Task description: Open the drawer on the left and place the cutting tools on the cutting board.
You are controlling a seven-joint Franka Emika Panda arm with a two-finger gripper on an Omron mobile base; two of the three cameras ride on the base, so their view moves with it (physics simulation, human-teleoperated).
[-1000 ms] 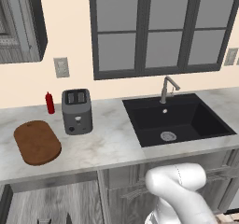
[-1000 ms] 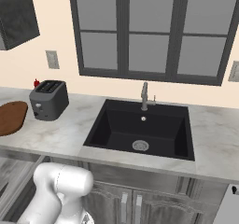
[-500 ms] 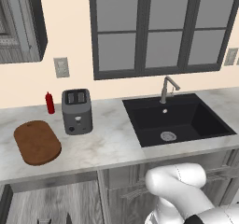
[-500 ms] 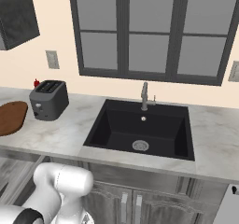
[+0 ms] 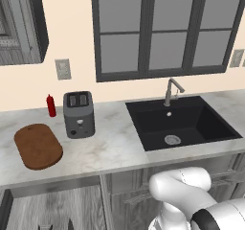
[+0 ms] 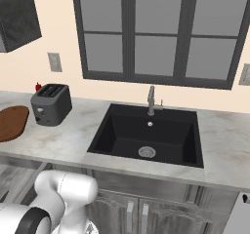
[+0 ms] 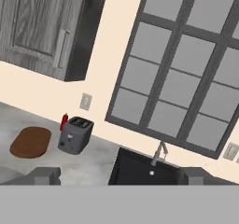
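1. The sink (image 5: 184, 123) is a black basin sunk into the counter (image 5: 110, 150); nothing lies in it but its drain, with the faucet (image 5: 171, 91) behind it.
2. The drawer (image 5: 52, 207) below the counter's left part stands pulled out; I can make out two small dark tips at its near edge but cannot tell what they are.
3. The cutting board (image 5: 38, 146) lies bare on the counter, left of the toaster (image 5: 78, 114); a red bottle (image 5: 50, 105) stands by the wall between them.
4. My arm (image 5: 184, 195) is folded low before the sink cabinet.
5. My fingers (image 7: 119, 176) are spread wide, holding nothing, aimed tilted toward the window wall.
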